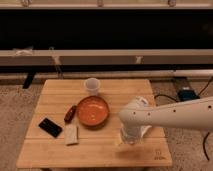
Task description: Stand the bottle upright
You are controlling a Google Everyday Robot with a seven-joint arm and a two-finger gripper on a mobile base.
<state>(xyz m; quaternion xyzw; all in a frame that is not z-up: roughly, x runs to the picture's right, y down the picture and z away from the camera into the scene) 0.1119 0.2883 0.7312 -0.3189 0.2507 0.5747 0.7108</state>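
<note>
While the end effector (128, 140) sits low over the table (100, 156), front-right of the orange bowl (92, 111), its fingers are spread wide, though not fully. I can't see anything gripped between them.

The bottle (145, 131) is mostly hidden under the wrist. Only a pale sliver shows, on the table just right of the end effector and touching or nearly touching it. It reads as lying down, not yet stood up. The long axis seems to run diagonally, from lower-left to upper-right in the camera view, but too much is covered to be sure.

My read is that the coming move turns on getting the open fingers across that axis, not along it. There's one arm only, reaching in from the right, so it's already on the bottle's side.

Containers:
- The bowl looks empty.
- The translucent cup (92, 86) stands upright behind the bowl. I can't tell what's in it.

Left of the bowl:
- A dark reddish item (70, 113) is right beside the rim.
- A black flat slab (50, 127) lies further out.
- A pale packet (71, 134) lies near the front.

All three are well apart from the bottle.
</note>
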